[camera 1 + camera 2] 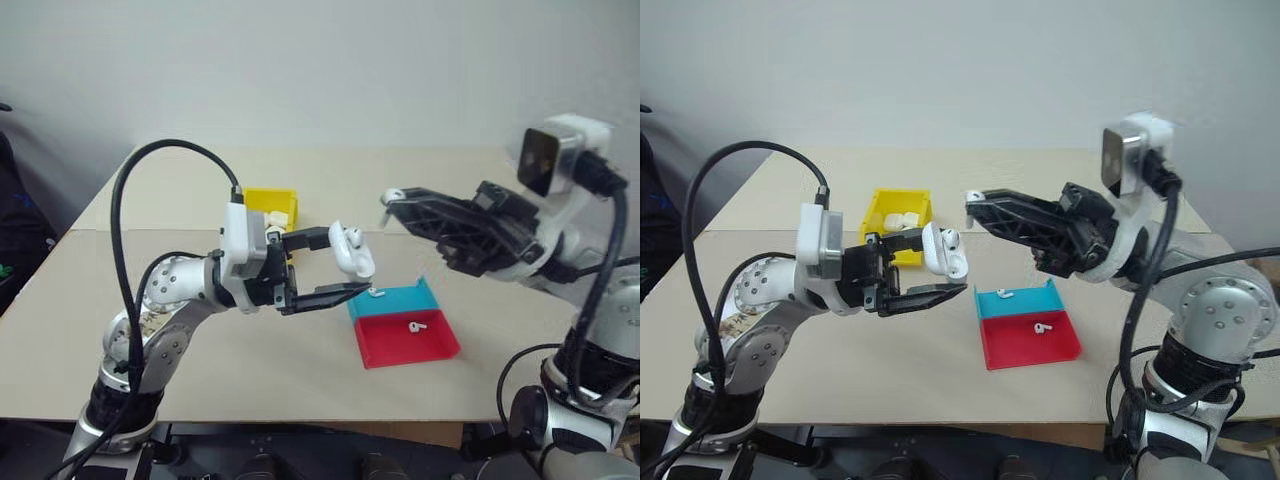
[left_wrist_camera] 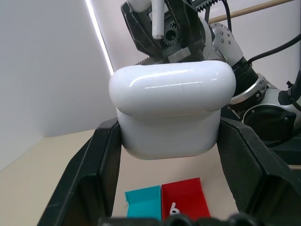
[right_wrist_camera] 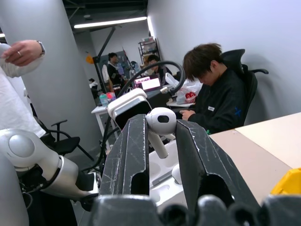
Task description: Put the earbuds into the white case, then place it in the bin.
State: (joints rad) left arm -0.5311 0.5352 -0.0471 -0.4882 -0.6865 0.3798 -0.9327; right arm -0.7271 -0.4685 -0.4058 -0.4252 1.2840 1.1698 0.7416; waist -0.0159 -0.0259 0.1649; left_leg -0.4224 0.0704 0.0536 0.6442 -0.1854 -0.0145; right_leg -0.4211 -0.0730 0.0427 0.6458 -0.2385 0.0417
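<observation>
The left gripper clamps the white case lid-open above the table, facing 3 o'clock, so the right gripper can feed in the 1 earbud pinched between its fingertips. 2 more earbuds lie in the blue-and-red tray at the case's 5 o'clock, and the bin waits at 11 o'clock.

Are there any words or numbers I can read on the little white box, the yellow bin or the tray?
No readable words or numbers on any of them.
White case, held in the left pincer: plain, no writing.
Yellow bin: no label.
Blue-and-red tray: no writing.
Earbud in the right pincer: no marks.
Small white patch on a seated person's dark jacket: too small to read.
</observation>
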